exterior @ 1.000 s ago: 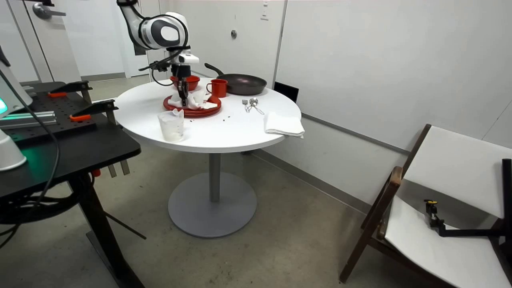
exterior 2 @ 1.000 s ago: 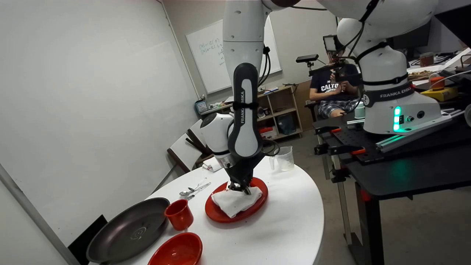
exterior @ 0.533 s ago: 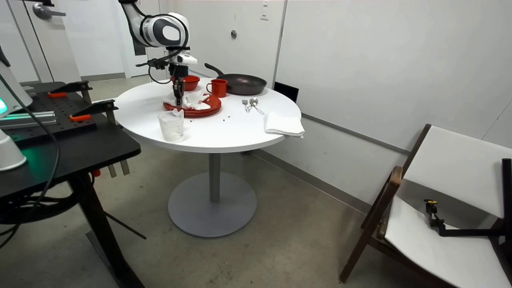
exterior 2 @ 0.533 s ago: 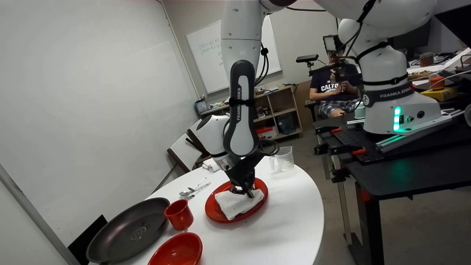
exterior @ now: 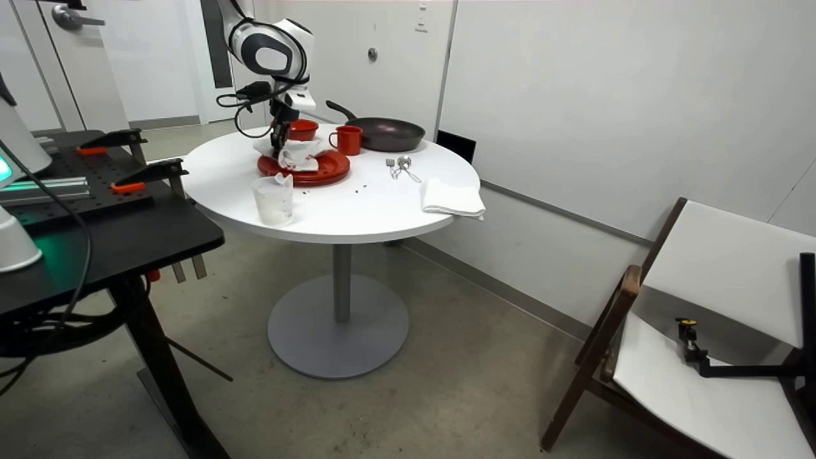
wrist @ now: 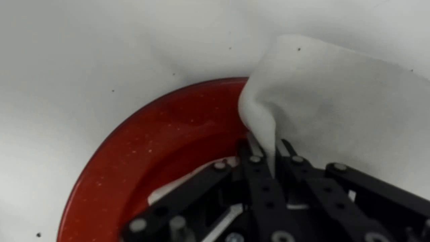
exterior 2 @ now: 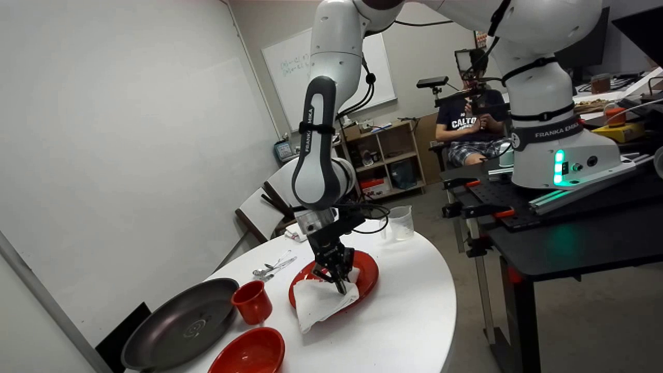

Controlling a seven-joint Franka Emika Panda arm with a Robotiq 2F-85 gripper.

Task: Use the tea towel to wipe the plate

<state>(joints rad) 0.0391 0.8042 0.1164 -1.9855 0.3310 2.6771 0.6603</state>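
You have the pincer (wrist: 268, 149) pinching a fold of the tea towel (exterior 2: 318, 303), jaws close together, white cloth bunched between them. It's over the plate (exterior 2: 369, 272) (the wide red one), your arm (exterior 2: 313, 140) coming in from above. Towel lies partly on the plate, partly out past its rim on the side toward the red bowl (exterior 2: 251, 352); can't tell whether that overhanging part touches the desk (exterior 2: 404, 311). In the wrist view you see the fold run out of the jaws and spread flat across the rim, plus a second bit of white cloth on the plate at the opposite side of the pincer. Pale specks (wrist: 150, 151) dot the bare red there.

Rest of your desk, quickly: red mug (exterior 2: 253, 303) just beside the dark frying pan (exterior 2: 181, 326), bowl near both. Metal utensils (exterior: 403, 167) lie between the mug and a larger folded white cloth (exterior: 452, 199) at the desk's edge. Clear jug (exterior: 274, 201) stands upright near the plate. In an exterior view you also get a person (exterior 2: 469, 124) seated in the background, and a chair (exterior: 663, 389) well apart from the desk.
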